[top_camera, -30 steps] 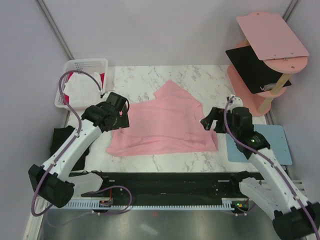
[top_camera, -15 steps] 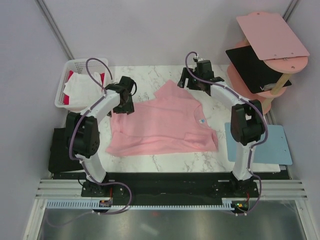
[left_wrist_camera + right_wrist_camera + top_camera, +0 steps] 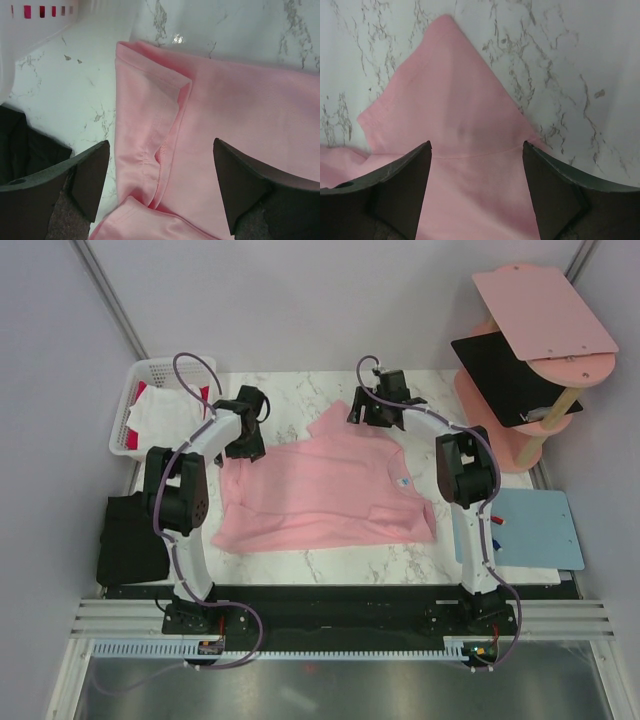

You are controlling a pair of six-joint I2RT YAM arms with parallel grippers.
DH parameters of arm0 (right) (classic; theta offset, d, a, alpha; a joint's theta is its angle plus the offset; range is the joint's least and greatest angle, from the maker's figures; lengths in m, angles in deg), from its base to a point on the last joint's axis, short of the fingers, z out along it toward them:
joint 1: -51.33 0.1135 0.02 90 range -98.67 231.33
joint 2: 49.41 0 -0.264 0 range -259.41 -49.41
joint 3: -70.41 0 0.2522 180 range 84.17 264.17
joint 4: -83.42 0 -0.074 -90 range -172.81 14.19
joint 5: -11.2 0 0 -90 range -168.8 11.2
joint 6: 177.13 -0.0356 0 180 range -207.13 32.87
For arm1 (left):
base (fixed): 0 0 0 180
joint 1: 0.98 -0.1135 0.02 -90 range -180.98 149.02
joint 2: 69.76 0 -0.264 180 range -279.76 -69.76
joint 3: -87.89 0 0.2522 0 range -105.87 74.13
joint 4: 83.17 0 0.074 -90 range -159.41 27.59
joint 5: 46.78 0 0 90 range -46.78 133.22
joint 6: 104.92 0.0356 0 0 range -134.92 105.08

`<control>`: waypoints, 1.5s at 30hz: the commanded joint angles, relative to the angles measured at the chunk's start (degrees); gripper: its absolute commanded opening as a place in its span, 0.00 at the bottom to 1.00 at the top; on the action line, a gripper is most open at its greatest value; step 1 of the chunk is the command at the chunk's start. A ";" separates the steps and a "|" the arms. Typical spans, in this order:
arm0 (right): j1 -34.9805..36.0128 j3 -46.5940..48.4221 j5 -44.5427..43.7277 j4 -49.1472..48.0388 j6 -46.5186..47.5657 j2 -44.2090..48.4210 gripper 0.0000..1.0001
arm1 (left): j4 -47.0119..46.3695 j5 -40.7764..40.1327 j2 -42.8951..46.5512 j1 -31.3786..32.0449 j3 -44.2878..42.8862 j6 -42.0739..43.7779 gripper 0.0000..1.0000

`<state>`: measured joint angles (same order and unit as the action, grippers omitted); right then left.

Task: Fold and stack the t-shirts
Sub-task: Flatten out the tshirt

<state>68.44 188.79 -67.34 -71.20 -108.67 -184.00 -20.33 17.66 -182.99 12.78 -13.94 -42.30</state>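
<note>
Hovering with left claw (image 3: 160,150) and right claw (image 3: 476,147) both splayed wide, empty, over pink t-shirt (image 3: 320,490); spread flat on tabletop (image 3: 290,390), lengthwise left-right, neck rightward.

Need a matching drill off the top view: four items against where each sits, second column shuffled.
Things:
1. pink t-shirt
2. white basket
3. light blue mat
4. pink shelf

Places:
A. far right corner
B. spread across the middle of the marble top
C. right side, near the arm bases
D. far left corner

Pairs: 1-B, 2-D, 3-C, 4-A
</note>
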 commanded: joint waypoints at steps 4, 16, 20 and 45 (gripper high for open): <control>1.88 5.59 -1.00 -3.35 0.44 -4.63 0.81 | -1.09 -0.63 -0.24 -0.31 -2.46 1.27 0.89; 2.50 8.67 -5.13 -5.55 4.66 -6.30 0.86 | -1.18 -0.19 -0.15 -0.22 0.00 1.71 0.88; 2.50 9.29 -5.57 -7.13 4.67 -6.66 0.87 | -1.36 -0.54 -0.15 -0.31 0.88 1.80 0.88; 9.52 23.08 -14.18 8.06 13.36 -16.23 0.70 | -0.83 -1.86 1.69 -0.40 1.33 2.41 0.88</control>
<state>73.88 210.45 -76.26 -74.87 -99.66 -199.50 -20.70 17.64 -183.36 12.61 -11.36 -41.42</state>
